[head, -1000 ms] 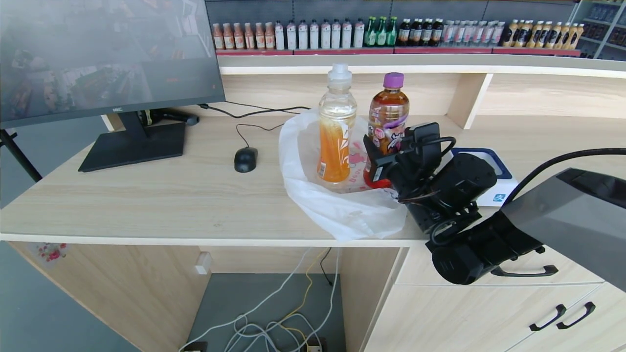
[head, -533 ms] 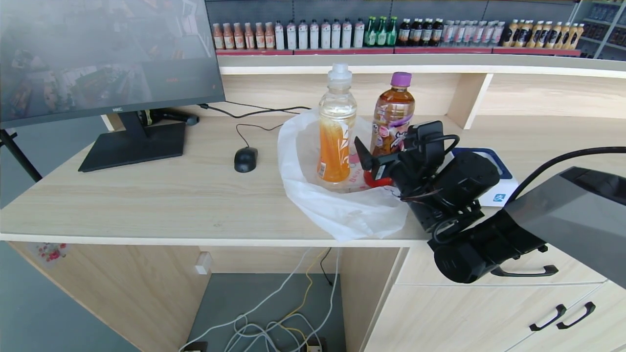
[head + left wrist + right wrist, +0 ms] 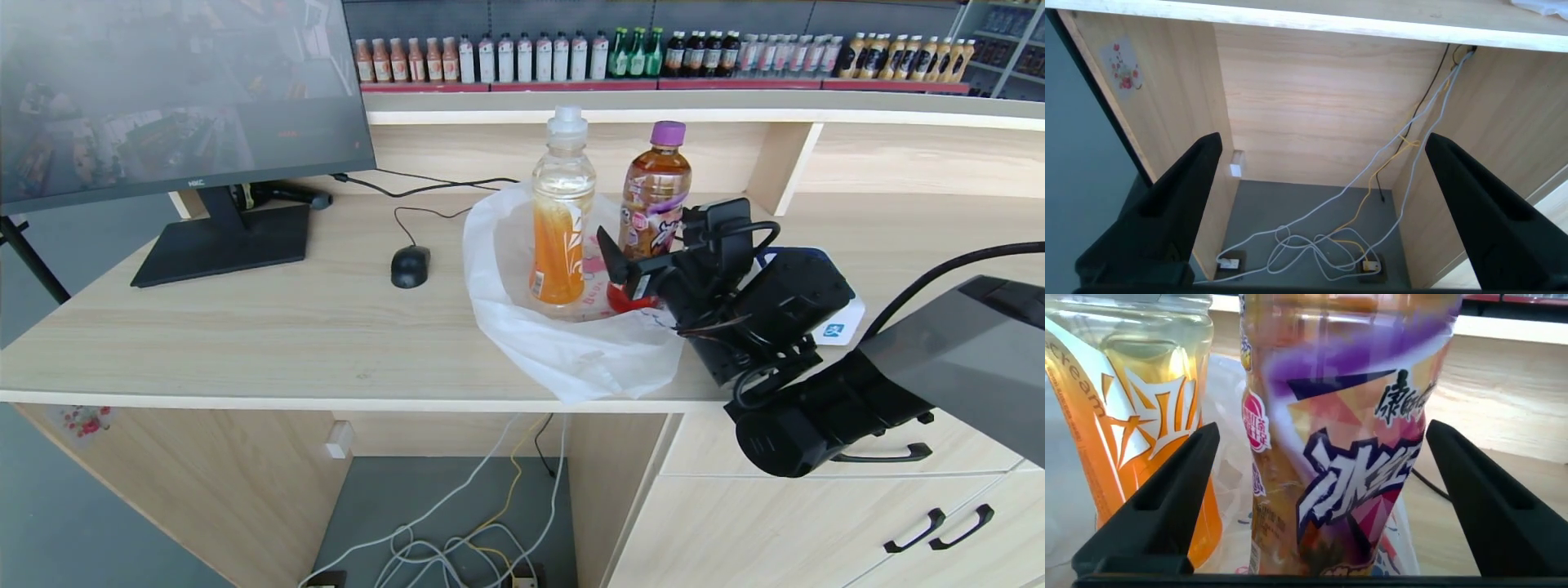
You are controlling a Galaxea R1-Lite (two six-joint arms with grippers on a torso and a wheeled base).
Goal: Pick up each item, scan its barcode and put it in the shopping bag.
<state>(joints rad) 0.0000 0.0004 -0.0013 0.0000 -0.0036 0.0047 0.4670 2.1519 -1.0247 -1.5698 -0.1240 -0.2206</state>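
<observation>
Head view: purple-capped tea bottle (image 3: 655, 200) stands upright on the white shopping bag (image 3: 563, 351), just beside the orange drink bottle (image 3: 562, 220). Right jaws apart, flanking its lower half.

Left wrist view: left jaws apart, hanging below the surface (image 3: 1388, 26).

Right wrist view: tea bottle sits between the parted jaws.

Recommendation: retreat straight back and level, avoiding bag film and both bottles.

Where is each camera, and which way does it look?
Head view: on the robot's head, looking forward and down at the counter, shopping bag, orange bottle, purple-capped bottle; right arm shows.
Left wrist view: on the left wrist, facing cables under the counter; open left gripper shows.
Right wrist view: on the right wrist, close to both bottles; open right gripper shows.
Shared: head and right wrist see both bottles.
</observation>
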